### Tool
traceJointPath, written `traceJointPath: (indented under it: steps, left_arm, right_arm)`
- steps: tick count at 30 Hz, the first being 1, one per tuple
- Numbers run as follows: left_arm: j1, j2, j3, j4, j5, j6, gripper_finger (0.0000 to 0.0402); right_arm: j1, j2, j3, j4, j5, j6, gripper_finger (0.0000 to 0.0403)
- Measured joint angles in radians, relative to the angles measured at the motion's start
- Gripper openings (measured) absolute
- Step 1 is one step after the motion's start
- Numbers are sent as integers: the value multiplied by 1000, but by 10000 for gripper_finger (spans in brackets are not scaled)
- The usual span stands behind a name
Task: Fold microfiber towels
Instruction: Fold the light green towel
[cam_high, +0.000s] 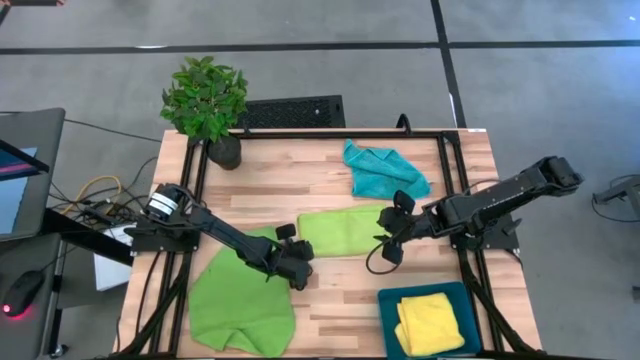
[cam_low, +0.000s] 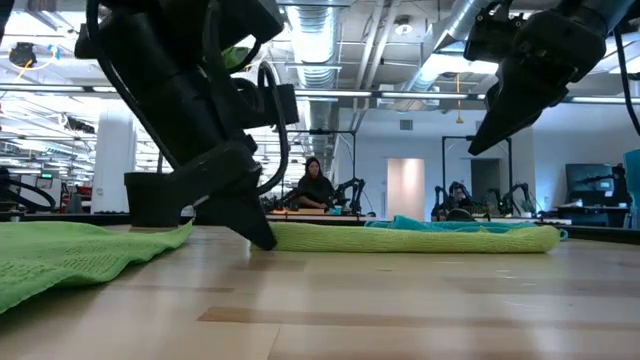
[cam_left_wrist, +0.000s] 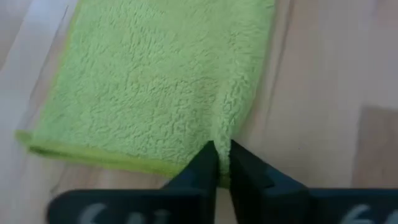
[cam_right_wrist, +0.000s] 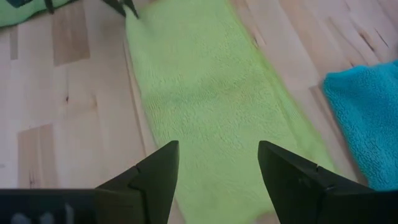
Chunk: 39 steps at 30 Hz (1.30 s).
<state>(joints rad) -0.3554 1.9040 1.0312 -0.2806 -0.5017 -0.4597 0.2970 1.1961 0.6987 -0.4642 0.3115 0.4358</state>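
The left tool (cam_left_wrist: 222, 163) is clamped on the folded green towel's (cam_left_wrist: 155, 87) corner; the right tool (cam_right_wrist: 217, 171), fingers apart, hovers above that towel.

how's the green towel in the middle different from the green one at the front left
The middle green towel is folded into a neat, narrow rectangle; the front-left green towel lies spread out, larger and rumpled. The left end effector is shut on the middle towel's corner; nothing grips the front-left one. Both are lime green, plain and fluffy.

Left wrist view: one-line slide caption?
Left gripper pinching the corner edge of the folded green towel on the wooden table.
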Motion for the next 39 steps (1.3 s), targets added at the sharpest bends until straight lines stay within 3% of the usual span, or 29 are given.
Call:
traceJointPath:
  steps: [8, 15, 28, 35, 39]
  left_arm:
    - [43, 2, 169, -192, -1, 96, 3]
    - [82, 1, 281, -197, 15, 285, 2]
    - [176, 1, 315, 2, 88, 503, 1]
    - [217, 15, 316, 125, 187, 589, 0]
    - [234, 42, 317, 180, 190, 626, 0]
  right_arm:
    - [-11, 7, -12, -24, -8, 0, 244]
    - [-54, 59, -62, -27, -62, 0, 244]
    - [-156, 291, -85, 62, -78, -51, 244]
    - [-168, 308, -84, 78, -84, -51, 244]
    - [-168, 273, -87, 65, -87, -55, 244]
